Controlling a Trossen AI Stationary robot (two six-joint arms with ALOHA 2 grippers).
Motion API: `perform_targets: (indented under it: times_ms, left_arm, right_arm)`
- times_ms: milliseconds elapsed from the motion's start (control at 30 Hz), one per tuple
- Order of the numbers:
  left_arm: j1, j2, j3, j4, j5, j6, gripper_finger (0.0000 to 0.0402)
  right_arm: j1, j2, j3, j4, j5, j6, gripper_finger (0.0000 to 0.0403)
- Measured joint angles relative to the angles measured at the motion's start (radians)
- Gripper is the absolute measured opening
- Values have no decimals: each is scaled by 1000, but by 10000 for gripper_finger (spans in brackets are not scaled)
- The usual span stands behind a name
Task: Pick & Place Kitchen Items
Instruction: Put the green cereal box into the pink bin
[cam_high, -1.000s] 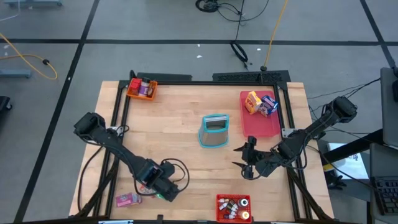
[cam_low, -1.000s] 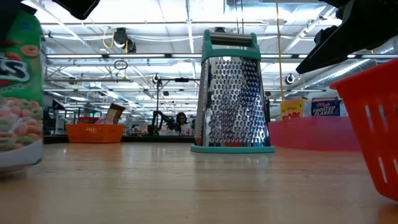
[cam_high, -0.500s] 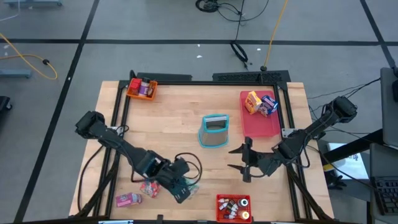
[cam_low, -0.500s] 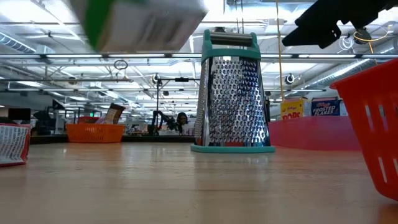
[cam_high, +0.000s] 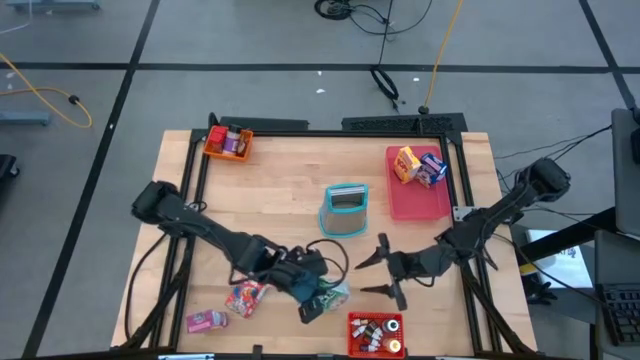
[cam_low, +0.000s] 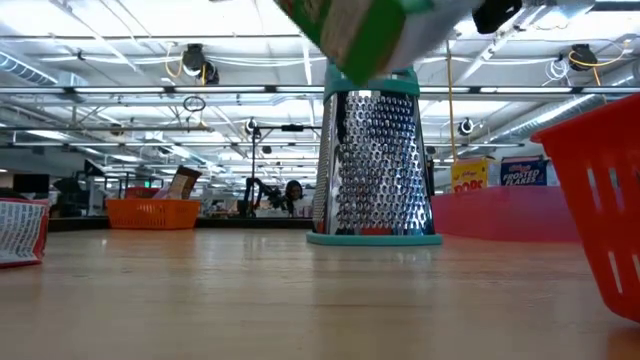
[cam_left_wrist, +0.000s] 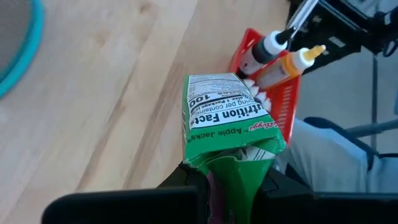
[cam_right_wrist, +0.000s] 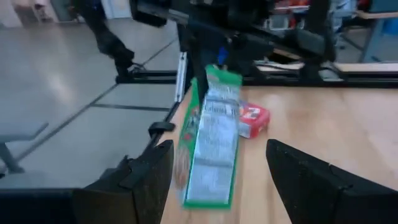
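My left gripper (cam_high: 310, 295) is shut on a green cereal box (cam_left_wrist: 227, 124) and holds it in the air near the table's front edge, just left of the red bin (cam_high: 375, 335) with small bottles. The low view shows the box (cam_low: 370, 30) high above the tabletop. My right gripper (cam_high: 376, 275) stands open and level to the right of the box, pointing at it, with nothing between its fingers. Two pink packets (cam_high: 245, 297) (cam_high: 205, 320) lie flat on the table at the front left. My left gripper pinches the green box by its crumpled end (cam_left_wrist: 227, 169) between its two fingers. The fingers slant down toward the table's right and near side. The box sticks out beyond them, tilted and lifted clear of the table.
A teal-framed metal grater (cam_high: 345, 210) stands upright mid-table. The pink tray (cam_high: 415, 200) at the back right carries two cereal boxes (cam_high: 405, 163). An orange bin (cam_high: 228, 142) sits at the back left corner. Bare wood lies between the grater and the left edge.
My left gripper has lifted the green box off the table and carried it toward the table's right, toward the red bin, rolling its wrist so the box has turned over. My right gripper has tipped up from pointing down to about level and risen a little.
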Motion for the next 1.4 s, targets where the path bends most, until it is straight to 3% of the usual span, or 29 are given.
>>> perform_targets:
  times_ms: [400, 633, 800, 933, 1133, 1400]
  left_arm:
    - [37, 44, 0, 149, -12, 221, 23]
    - [37, 44, 0, 133, -50, 236, 23]
    - [37, 44, 0, 155, -63, 273, 23]
    - [37, 44, 0, 148, -65, 285, 24]
    - [37, 43, 0, 142, -57, 284, 51]
    - [37, 43, 0, 176, -45, 332, 96]
  right_arm:
    - [-86, 121, 0, 123, -164, 49, 249]
    - [-125, 164, 0, 175, -275, 113, 249]
    - [-128, 193, 0, 174, -281, 113, 247]
    - [-135, 195, 0, 178, -283, 121, 221]
    - [-135, 195, -1, 185, -307, 116, 141]
    - [-132, 195, -1, 194, -326, 120, 138]
